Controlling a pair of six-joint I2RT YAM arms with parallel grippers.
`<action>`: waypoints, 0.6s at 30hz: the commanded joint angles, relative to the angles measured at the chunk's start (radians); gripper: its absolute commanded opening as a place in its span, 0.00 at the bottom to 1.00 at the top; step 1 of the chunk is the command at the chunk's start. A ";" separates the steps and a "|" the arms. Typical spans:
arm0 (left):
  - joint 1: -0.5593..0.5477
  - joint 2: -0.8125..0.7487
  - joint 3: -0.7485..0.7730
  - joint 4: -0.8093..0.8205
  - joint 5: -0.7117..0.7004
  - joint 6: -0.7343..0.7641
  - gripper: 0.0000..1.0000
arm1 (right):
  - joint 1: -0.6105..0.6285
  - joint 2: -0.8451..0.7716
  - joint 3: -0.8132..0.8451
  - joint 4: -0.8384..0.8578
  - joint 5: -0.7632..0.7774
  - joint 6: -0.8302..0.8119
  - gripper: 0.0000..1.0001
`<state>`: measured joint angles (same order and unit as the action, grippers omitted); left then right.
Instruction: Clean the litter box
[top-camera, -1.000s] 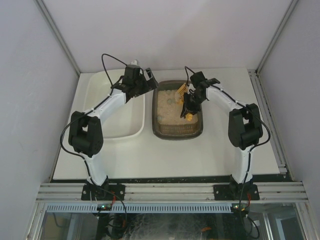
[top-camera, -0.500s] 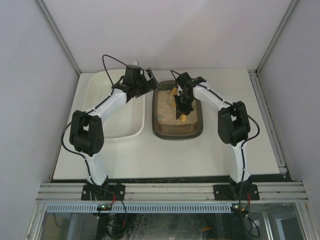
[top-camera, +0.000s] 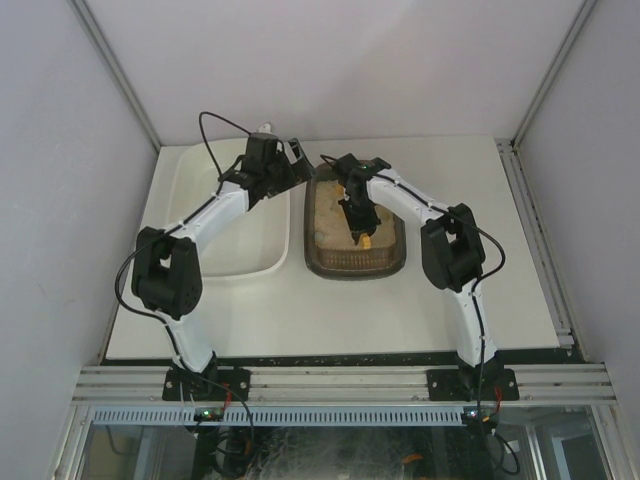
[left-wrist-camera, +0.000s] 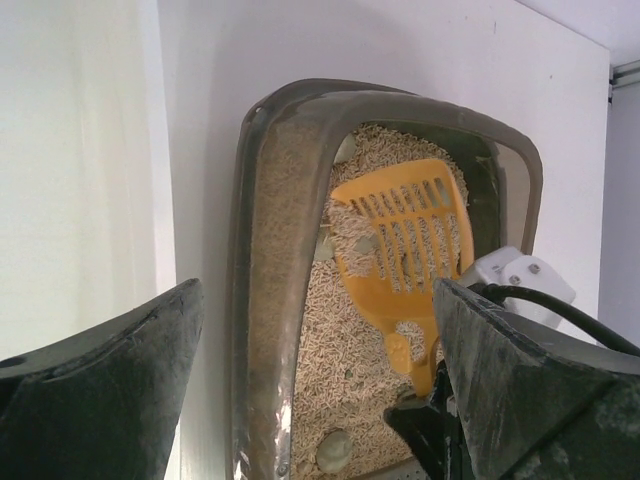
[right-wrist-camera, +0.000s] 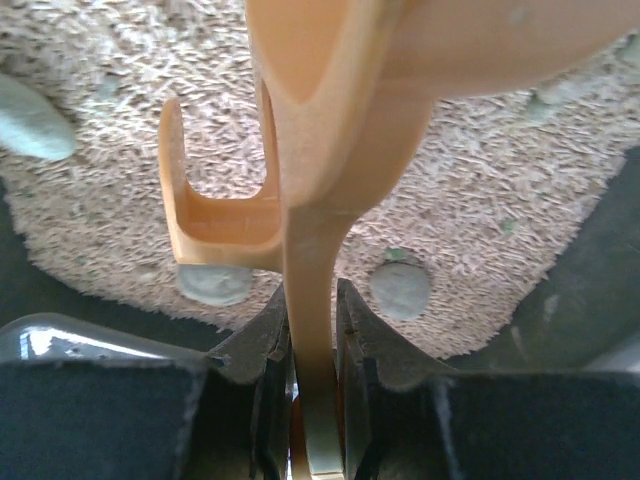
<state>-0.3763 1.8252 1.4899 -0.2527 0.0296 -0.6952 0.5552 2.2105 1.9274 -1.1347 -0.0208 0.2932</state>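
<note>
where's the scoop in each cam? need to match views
Top external: scoop mid-picture, mostly hidden under the right gripper, inside the litter box.
Left wrist: scoop centre-right, slotted head up.
Right wrist: scoop centre, handle clamped between the fingers.
Shared landmark: beige litter.

Overhead view, close wrist views, litter box (top-camera: 355, 271) shared

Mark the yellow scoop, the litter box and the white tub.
yellow scoop (left-wrist-camera: 410, 235): left wrist view, slotted blade.
litter box (left-wrist-camera: 250, 280): left wrist view, long side wall.
white tub (top-camera: 250, 265): top external view, near wall.
</note>
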 joint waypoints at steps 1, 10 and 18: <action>0.005 -0.062 -0.027 0.034 -0.014 0.019 1.00 | 0.006 -0.026 0.022 -0.061 0.171 -0.011 0.00; 0.006 -0.070 -0.035 0.033 -0.022 0.052 1.00 | 0.023 0.014 0.027 -0.084 0.167 -0.030 0.00; 0.005 -0.083 -0.045 0.033 -0.025 0.061 1.00 | 0.062 0.101 0.125 -0.124 0.094 -0.056 0.00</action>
<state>-0.3744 1.8141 1.4681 -0.2485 0.0212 -0.6613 0.5999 2.2646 1.9957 -1.2186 0.1219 0.2646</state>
